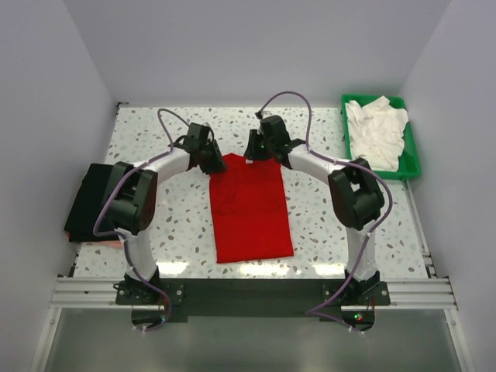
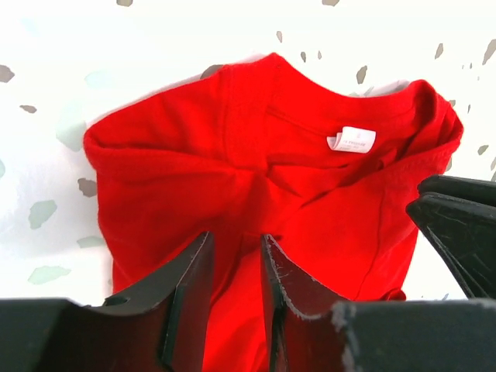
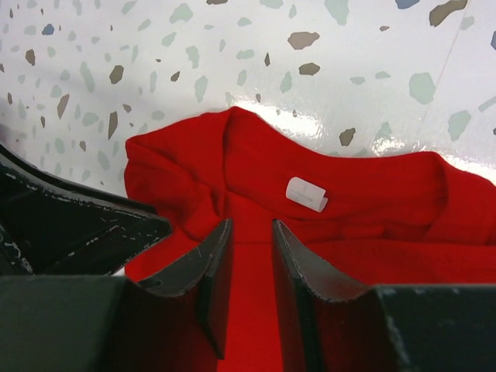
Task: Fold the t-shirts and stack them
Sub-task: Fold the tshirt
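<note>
Top external view: red shirt (image 1: 249, 209) lies mid-bench (image 1: 325, 225). The left gripper (image 1: 215, 161) and right gripper (image 1: 251, 152) each hover over its far collar end, jaws part open above the cloth, probably to fold it toward the near edge.

Red t-shirt (image 2: 194, 163) lower part hidden behind left gripper (image 2: 236, 240); neck label (image 2: 353, 140) txt, ahead of tips, too small to read.

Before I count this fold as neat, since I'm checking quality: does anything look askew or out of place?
The red t-shirt is rumpled at its collar end, cloth wrinkled below the left tool and right tool. The black t-shirt seems to overhang the left edge of the table.
</note>
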You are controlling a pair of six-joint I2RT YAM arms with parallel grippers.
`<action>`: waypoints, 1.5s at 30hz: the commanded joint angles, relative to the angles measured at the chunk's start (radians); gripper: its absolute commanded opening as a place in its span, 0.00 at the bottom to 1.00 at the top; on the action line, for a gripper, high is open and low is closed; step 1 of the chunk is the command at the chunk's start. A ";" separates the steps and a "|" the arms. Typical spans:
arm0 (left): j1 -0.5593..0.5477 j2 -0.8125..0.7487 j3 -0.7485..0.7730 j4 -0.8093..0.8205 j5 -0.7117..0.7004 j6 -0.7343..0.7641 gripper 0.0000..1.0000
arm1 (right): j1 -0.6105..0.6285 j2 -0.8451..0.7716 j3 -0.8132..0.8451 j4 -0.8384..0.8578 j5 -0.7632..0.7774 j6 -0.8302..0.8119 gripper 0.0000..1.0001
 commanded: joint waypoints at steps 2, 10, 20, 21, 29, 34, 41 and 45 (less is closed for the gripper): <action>-0.012 0.017 0.035 0.038 0.037 0.031 0.36 | -0.003 -0.074 -0.021 0.030 0.026 -0.022 0.31; -0.026 0.037 0.052 0.021 0.037 0.044 0.36 | -0.002 -0.088 -0.045 0.032 0.032 -0.025 0.31; -0.043 0.000 0.041 0.015 0.043 0.047 0.09 | -0.003 -0.104 -0.067 0.024 0.051 -0.035 0.31; -0.044 -0.010 0.035 0.024 0.056 0.045 0.06 | -0.003 -0.105 -0.068 0.018 0.061 -0.039 0.31; -0.050 -0.154 -0.063 0.075 0.090 0.039 0.00 | -0.007 -0.099 -0.071 -0.001 0.084 -0.051 0.31; -0.050 -0.199 -0.112 0.081 0.093 0.051 0.04 | -0.008 -0.090 -0.065 -0.007 0.084 -0.051 0.31; -0.049 -0.144 -0.091 0.078 0.087 0.051 0.18 | -0.010 -0.088 -0.057 -0.031 0.107 -0.064 0.34; -0.050 -0.112 -0.057 0.069 0.086 0.051 0.27 | -0.010 -0.099 -0.065 -0.054 0.143 -0.084 0.36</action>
